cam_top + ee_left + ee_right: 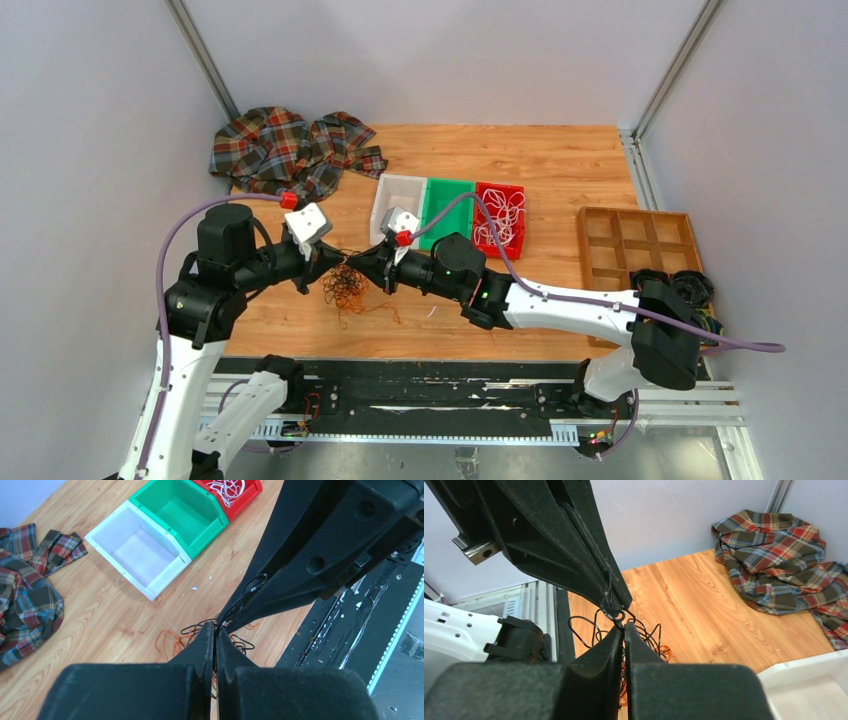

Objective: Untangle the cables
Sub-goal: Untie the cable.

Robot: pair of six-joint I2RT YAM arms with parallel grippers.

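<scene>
We show a wooden table (560, 170). At its far left corner lies a crumpled plaid cloth (285, 150). Mid-table, three open bins stand side by side, touching: white bin (400, 181), green bin (447, 195) and red bin (500, 188), the last holding white cables (500, 215). A wooden compartment tray (582, 240) lies at the right, with dark coils (690, 285) at its near end. Nearer the front, we see tangled orange and black cables (347, 287) resting on the wood.

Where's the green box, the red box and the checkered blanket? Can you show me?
green box (180, 507): left wrist view, on its bare inside floor.
red box (505, 188): top view, on its far rim.
checkered blanket (774, 545): right wrist view, on the middle of the crumpled heap.
</scene>
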